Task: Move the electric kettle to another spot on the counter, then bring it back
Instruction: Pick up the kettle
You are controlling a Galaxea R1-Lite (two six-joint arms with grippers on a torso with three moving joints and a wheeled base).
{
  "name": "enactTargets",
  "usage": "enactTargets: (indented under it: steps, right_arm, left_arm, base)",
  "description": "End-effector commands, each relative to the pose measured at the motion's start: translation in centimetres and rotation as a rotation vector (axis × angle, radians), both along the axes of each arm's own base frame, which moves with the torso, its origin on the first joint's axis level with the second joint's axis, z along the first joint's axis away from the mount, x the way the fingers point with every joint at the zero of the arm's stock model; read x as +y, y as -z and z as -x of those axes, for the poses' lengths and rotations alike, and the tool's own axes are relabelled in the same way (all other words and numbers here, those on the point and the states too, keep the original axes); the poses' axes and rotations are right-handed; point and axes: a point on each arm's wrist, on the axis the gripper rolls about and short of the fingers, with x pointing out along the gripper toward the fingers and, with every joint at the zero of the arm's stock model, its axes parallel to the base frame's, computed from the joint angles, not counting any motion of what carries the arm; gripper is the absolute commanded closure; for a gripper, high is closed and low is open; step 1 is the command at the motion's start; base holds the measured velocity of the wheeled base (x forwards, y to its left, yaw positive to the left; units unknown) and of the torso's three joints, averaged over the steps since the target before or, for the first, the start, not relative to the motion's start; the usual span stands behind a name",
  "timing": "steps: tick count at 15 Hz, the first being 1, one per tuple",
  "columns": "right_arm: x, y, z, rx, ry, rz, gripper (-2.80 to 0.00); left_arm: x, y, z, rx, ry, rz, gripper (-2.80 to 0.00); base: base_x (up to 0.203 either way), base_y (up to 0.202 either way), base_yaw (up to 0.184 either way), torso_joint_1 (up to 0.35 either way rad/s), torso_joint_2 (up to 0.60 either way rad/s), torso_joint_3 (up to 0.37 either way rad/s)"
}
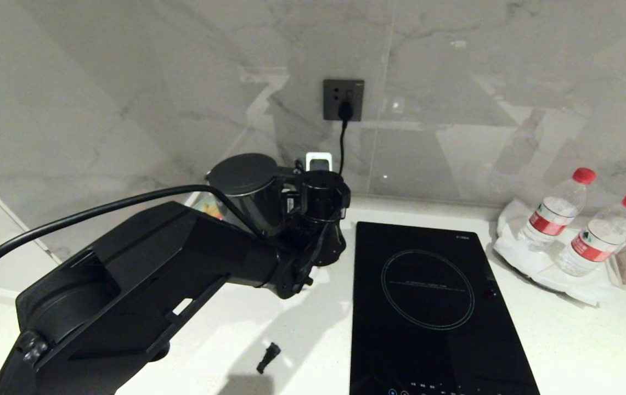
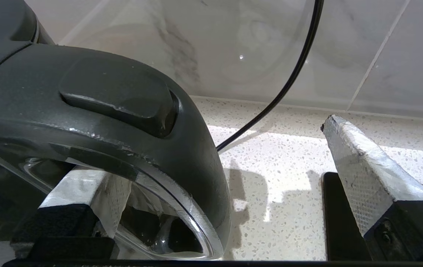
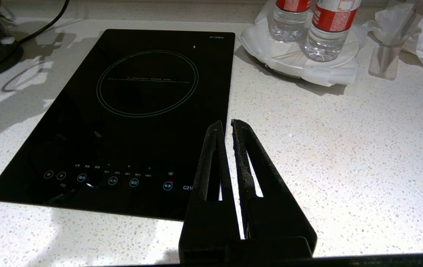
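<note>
The electric kettle (image 1: 244, 174) stands at the back of the white speckled counter (image 1: 565, 340), left of the hob, its flat lid facing me. My left gripper (image 1: 313, 222) reaches in at its handle and is open. In the left wrist view the top of the kettle's handle (image 2: 122, 107) lies between the jaws. One taped finger (image 2: 85, 189) shows through the handle loop, the other (image 2: 363, 167) stands well clear over the counter (image 2: 289, 185). Nothing is clamped. My right gripper (image 3: 226, 124) hangs shut and empty above the counter (image 3: 344, 148), by the hob's front corner.
A black glass hob (image 1: 428, 307) lies right of the kettle. Two water bottles (image 1: 559, 206) stand on a white tray (image 1: 532, 269) at the far right. A black cord (image 1: 341, 142) runs from the wall socket (image 1: 343, 99). A small black piece (image 1: 269, 356) lies near the front.
</note>
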Motion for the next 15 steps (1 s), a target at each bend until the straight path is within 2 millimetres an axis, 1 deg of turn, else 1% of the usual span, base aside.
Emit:
enactTargets:
  steps: [1, 2, 12, 15]
  right_arm:
    - [0.00, 0.00, -0.01, 0.002, 0.000, 0.000, 0.00]
    - [0.00, 0.00, -0.01, 0.002, -0.001, 0.000, 0.00]
    - [0.00, 0.00, -0.01, 0.002, 0.000, 0.000, 0.00]
    - [0.00, 0.00, -0.01, 0.002, 0.000, 0.000, 0.00]
  left_arm:
    - [-0.01, -0.08, 0.03, -0.004, -0.004, 0.003, -2.80]
    - [0.05, -0.16, 0.01, -0.005, -0.005, 0.004, 0.00]
    - [0.26, -0.17, -0.22, -0.007, -0.010, 0.005, 0.00]
    - [0.77, -0.69, -0.43, -0.015, -0.020, 0.011, 0.00]
  base:
    - [0.000, 0.000, 0.000, 0.000, 0.00, 0.000]
    - [0.000, 0.000, 0.000, 0.000, 0.00, 0.000]
    - [0.000, 0.000, 0.000, 0.000, 0.00, 0.000]
    - [0.000, 0.000, 0.000, 0.000, 0.00, 0.000]
